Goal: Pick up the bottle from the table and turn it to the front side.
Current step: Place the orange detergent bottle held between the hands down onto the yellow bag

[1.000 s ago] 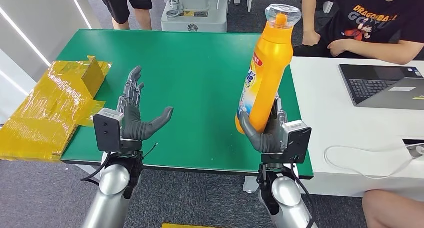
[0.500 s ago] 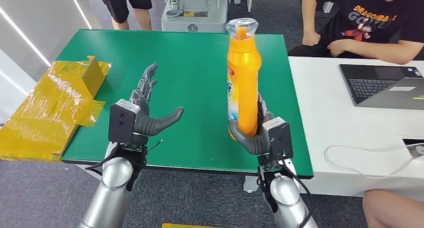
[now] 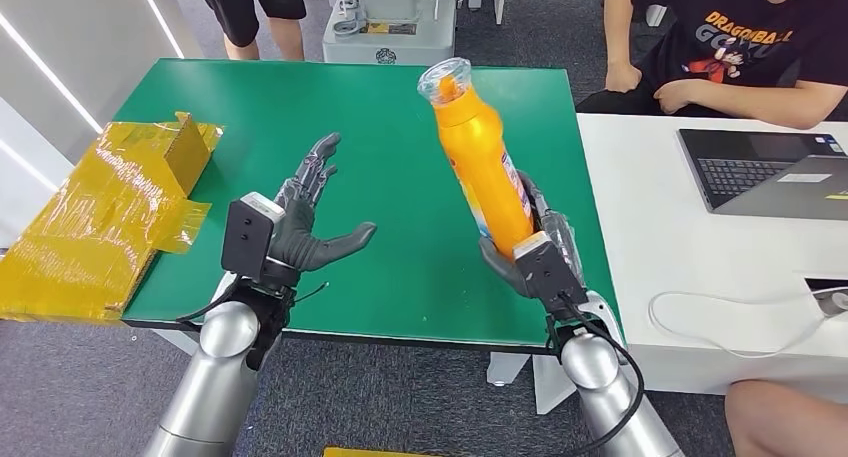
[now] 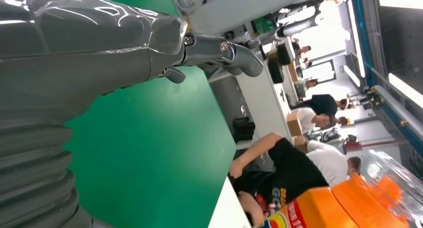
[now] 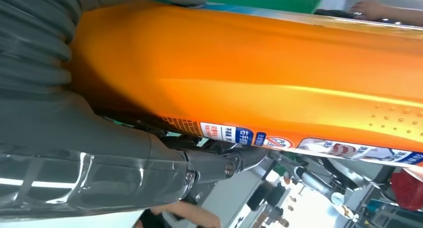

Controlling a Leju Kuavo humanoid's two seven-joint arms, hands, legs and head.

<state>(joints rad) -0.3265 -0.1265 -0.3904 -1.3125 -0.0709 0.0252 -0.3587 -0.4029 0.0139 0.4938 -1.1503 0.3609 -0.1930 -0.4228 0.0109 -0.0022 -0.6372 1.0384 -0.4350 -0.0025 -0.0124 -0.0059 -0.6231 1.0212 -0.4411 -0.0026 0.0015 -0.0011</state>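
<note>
The orange bottle (image 3: 484, 162) with a clear cap is held off the green table (image 3: 400, 107), its cap end tilted toward my left. My right hand (image 3: 535, 252) grips its lower end; the label runs along the side facing right. In the right wrist view the orange bottle (image 5: 259, 83) lies across my right hand (image 5: 100, 153), the thumb along its upper edge. My left hand (image 3: 300, 232) hovers over the table's front left part, palm turned toward the bottle, fingers spread, nothing in it. The left wrist view shows my left hand (image 4: 100, 53) and the bottle (image 4: 344, 203) beyond it.
A yellow taped package (image 3: 105, 212) lies on the table's left edge. A white desk (image 3: 700, 247) with a laptop (image 3: 765, 172) and a cable stands to the right, where a person (image 3: 740, 47) sits. Another person (image 3: 250, 12) stands behind the table.
My right hand has swung the bottle from leaning right through upright to leaning left, and shifted leftward. My left hand has moved right, toward the bottle, still spread.
</note>
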